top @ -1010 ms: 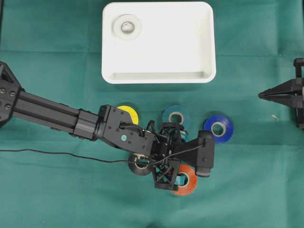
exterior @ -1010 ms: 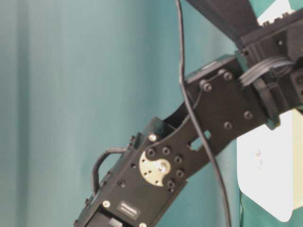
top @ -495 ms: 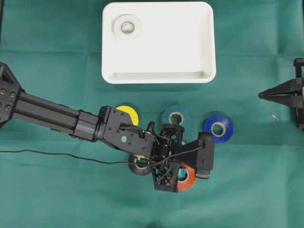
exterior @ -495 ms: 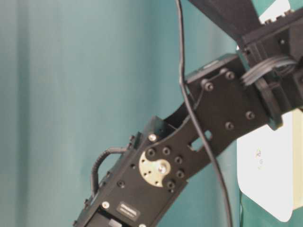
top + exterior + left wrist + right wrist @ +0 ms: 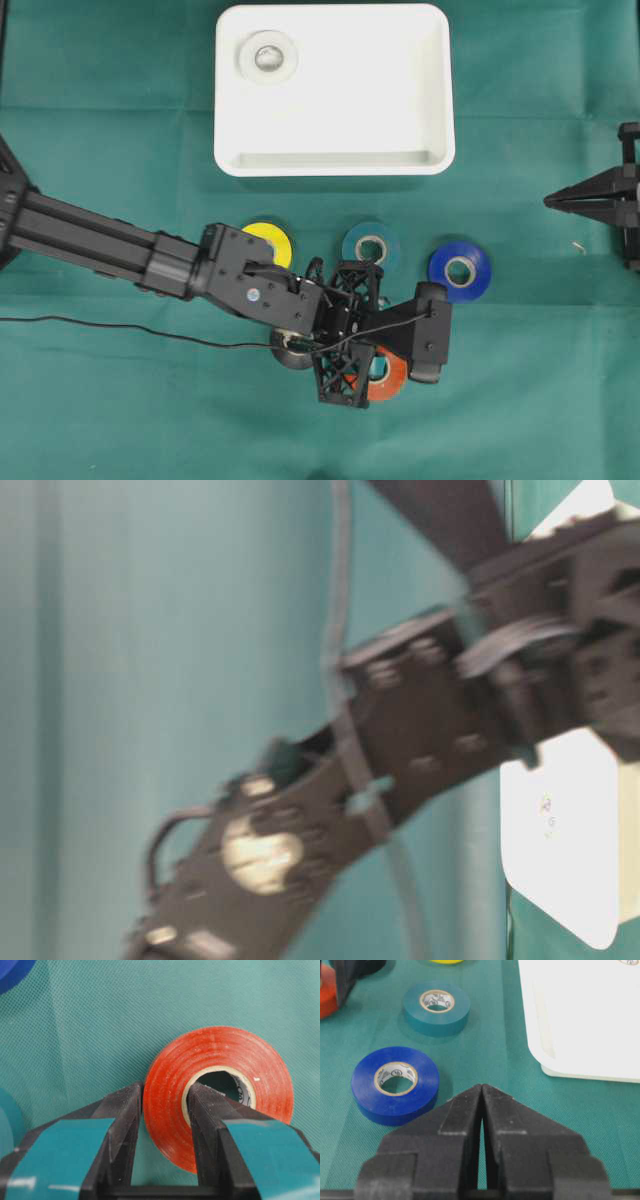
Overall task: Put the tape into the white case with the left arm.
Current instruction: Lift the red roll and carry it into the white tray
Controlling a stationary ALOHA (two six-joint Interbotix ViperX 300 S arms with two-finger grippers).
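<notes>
Clamped across one side of the orange-red tape roll (image 5: 217, 1092), the left gripper (image 5: 165, 1120) has one teal-banded finger against the roll's outer wall and the other inside its cardboard core, with the roll being lifted off the green cloth (image 5: 120, 420). From overhead, the left arm (image 5: 110, 245) reaches in from the left edge and its lattice frame covers only the left part of that roll (image 5: 388, 372), which sits well below the white case (image 5: 334, 88). A clear roll (image 5: 267, 56) rests in the case's top left corner. Yellow (image 5: 272, 241), teal (image 5: 371, 243) and blue (image 5: 460, 270) rolls lie in a row between case and gripper. At the right edge, the right gripper (image 5: 482, 1092) rests with its pointed fingers pressed together, holding nothing.
</notes>
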